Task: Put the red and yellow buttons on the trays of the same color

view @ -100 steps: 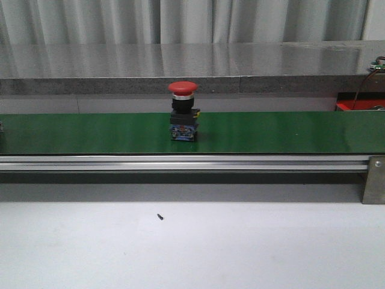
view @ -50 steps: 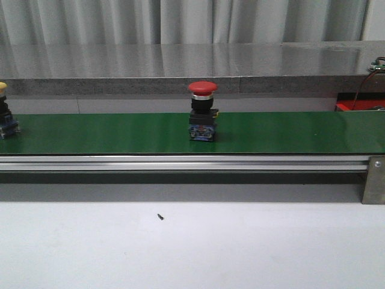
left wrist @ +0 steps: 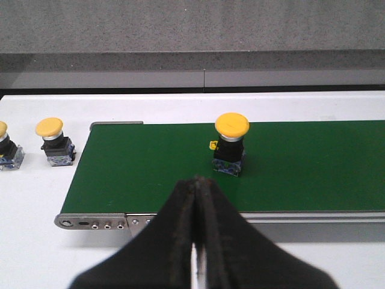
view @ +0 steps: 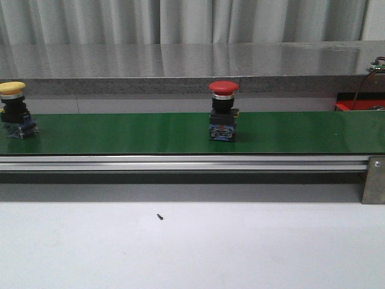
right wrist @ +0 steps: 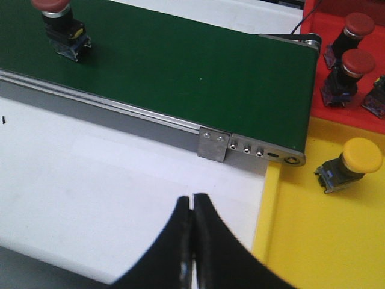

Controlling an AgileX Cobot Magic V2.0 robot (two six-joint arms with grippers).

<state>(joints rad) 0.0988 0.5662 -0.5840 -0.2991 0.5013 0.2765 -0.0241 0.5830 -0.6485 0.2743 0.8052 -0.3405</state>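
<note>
A red button [view: 223, 111] stands upright on the green belt [view: 120, 133] near its middle, also seen in the right wrist view as the red button [right wrist: 58, 21]. A yellow button [view: 13, 108] stands at the belt's left end; the left wrist view shows this yellow button [left wrist: 230, 144] too. My left gripper [left wrist: 197, 180] is shut and empty, on the near side of the belt. My right gripper [right wrist: 192, 197] is shut and empty over the white table, beside the yellow tray [right wrist: 301, 241]. The red tray [right wrist: 319, 111] lies past the belt's right end.
Two red buttons [right wrist: 352, 66] stand in the red tray, and one yellow button [right wrist: 352, 165] stands in the yellow tray. Two more yellow buttons [left wrist: 54, 141] stand on the white table off the belt's left end. An aluminium rail [view: 180, 162] runs along the belt's front.
The red button has travelled to the right along the belt. The yellow button has come into the front view from the left edge. Neither gripper shows in the earlier frames.
</note>
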